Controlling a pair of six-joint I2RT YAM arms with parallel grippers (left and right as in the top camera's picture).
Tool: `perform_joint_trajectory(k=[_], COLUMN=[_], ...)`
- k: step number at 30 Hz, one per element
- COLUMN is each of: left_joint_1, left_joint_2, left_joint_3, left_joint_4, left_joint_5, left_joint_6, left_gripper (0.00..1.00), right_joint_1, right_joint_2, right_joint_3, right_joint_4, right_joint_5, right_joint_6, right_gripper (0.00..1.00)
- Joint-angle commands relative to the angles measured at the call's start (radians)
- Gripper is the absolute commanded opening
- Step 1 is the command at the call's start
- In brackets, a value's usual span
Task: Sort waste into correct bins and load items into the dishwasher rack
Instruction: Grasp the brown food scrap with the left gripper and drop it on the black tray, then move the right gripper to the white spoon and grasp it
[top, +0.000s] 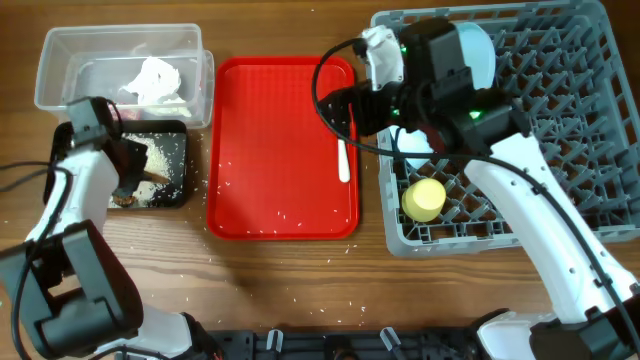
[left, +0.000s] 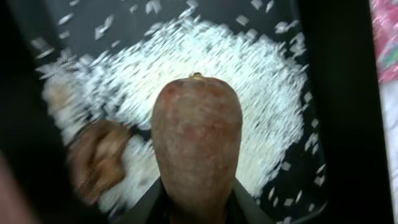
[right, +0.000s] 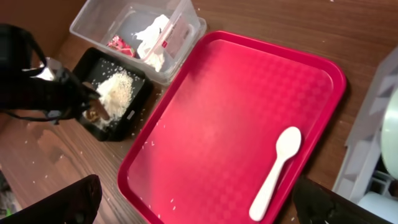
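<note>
Two bins sit on the bench, the clear tub at ten o'clock and the black tray at nine. The tub holds one crumpled tissue and one red wrapper. The tray holds one heap of rice crumbs and one small brown lump.

The left pincer hangs over that tray, closed on the one brown stick, which we judge is about to be dropped there. That would finish the sorting, apart from loose crumbs scattered on the red serving tray and the bench around it.

Loading looks nearly done too. The grey rack at three o'clock holds one yellow cup near its half past seven corner. It also holds pale blue dishes, which the right arm covers so far that we cannot count plate and bowls.

One white spoon lies flat at the serving tray's three o'clock edge, the only item we see outside the rack. The right pincer hovers above it with its fingers spread wide and holding nothing. We judge the spoon to be its next pick.
</note>
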Motion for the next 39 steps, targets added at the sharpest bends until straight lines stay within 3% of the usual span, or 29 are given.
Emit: perform_joint_trajectory(k=[1,3,4,7,9,12,13,14,17,19,22,25,28,34,39], left_joint_1=[0.001,0.001,0.001,0.001,0.001,-0.006,-0.018,-0.043,-0.137,-0.202,-0.288,-0.344,-0.354,-0.354,-0.354], left_joint_2=[-0.001,-0.001,-0.001,-0.002,-0.013,-0.071,-0.095,-0.122,-0.152,-0.152,-0.149,-0.149,-0.148,-0.148,-0.148], left_joint_3=[-0.103,-0.136,-0.137,-0.137,-0.122,-0.051,-0.029,0.005,0.108,0.166,0.174,0.174,0.174,0.174,0.174], left_joint_4=[0.132,0.185,0.185,0.193,0.201,0.135,0.104,0.034,-0.151,-0.226,-0.213,-0.183,-0.173,-0.173,-0.173], left_joint_5=[-0.013,-0.045,-0.048,-0.048,-0.031,0.081,0.124,0.170,0.188,0.188,0.188,0.185,0.185,0.185,0.185], left_joint_6=[-0.014,-0.014,-0.013,-0.013,0.010,0.203,0.281,0.349,0.502,0.531,0.534,0.552,0.548,0.548,0.548], left_gripper=[0.27,0.30,0.41,0.59,0.65,0.70,0.81,0.84,0.88,0.91,0.96,1.00,1.00,1.00,1.00], right_joint_1=[0.038,0.048,0.048,0.048,0.048,0.048,0.048,0.049,0.065,0.072,0.073,0.073,0.073,0.073,0.073], right_joint_2=[0.021,0.021,0.021,0.021,0.021,0.021,0.024,0.036,0.122,0.193,0.327,0.408,0.437,0.517,0.607], right_joint_3=[-0.007,-0.008,-0.008,-0.008,-0.008,-0.008,-0.008,-0.008,-0.008,-0.008,-0.008,-0.008,-0.008,-0.008,-0.008], right_joint_4=[0.005,0.006,0.007,0.007,0.008,0.023,0.027,0.029,0.041,0.053,0.076,0.090,0.104,0.127,0.145], right_joint_5=[0.029,0.029,0.029,0.029,0.055,0.083,0.102,0.123,0.160,0.171,0.178,0.269,0.309,0.343,0.343], right_joint_6=[-0.021,-0.022,-0.021,-0.021,-0.018,0.018,0.048,0.076,0.121,0.158,0.197,0.176,0.107,0.108,0.109], right_gripper=[1.00,1.00,1.00,1.00,0.99,1.00,0.99,0.99,0.96,0.93,0.84,0.83,0.80,0.67,0.62])
